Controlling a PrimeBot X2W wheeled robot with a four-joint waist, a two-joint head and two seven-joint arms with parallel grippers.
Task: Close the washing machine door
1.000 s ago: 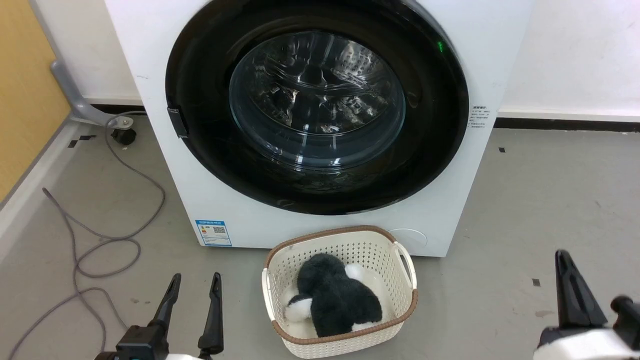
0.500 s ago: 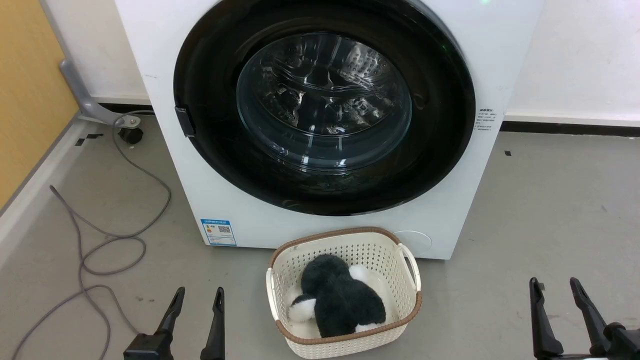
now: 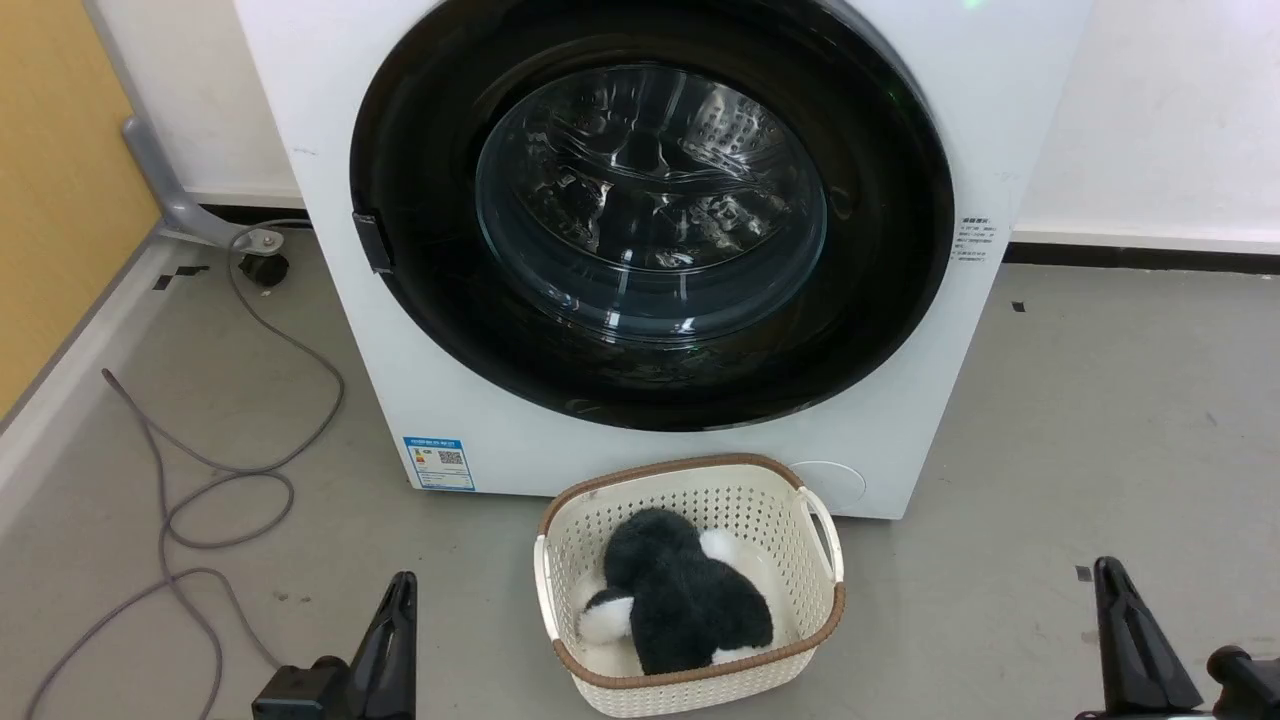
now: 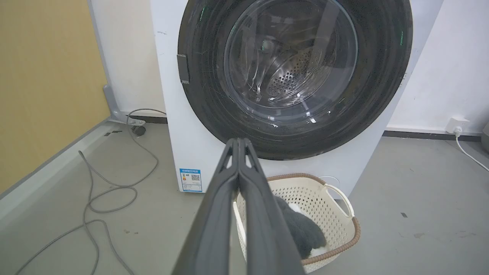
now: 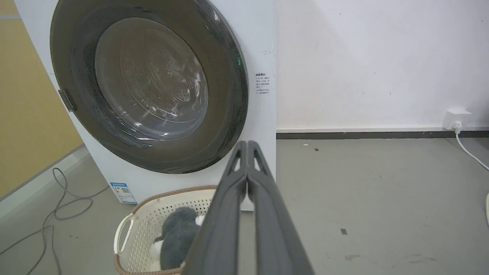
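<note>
Across the head view the washing machine door [image 3: 650, 215] lay flush in the washing machine [image 3: 900, 440]; the left wrist view, then the right, showed the left hand [image 4: 238, 143] and right hand [image 5: 247, 145] closed and empty, so we judged no press on the rim needed.

light: bright, even, indoors | glare: white streaks on glass of the washing machine door [image 3: 650, 200] | shadow: soft, grey, on wall [image 5: 305, 57] | focus: head view sharp; wrist views softer
</note>
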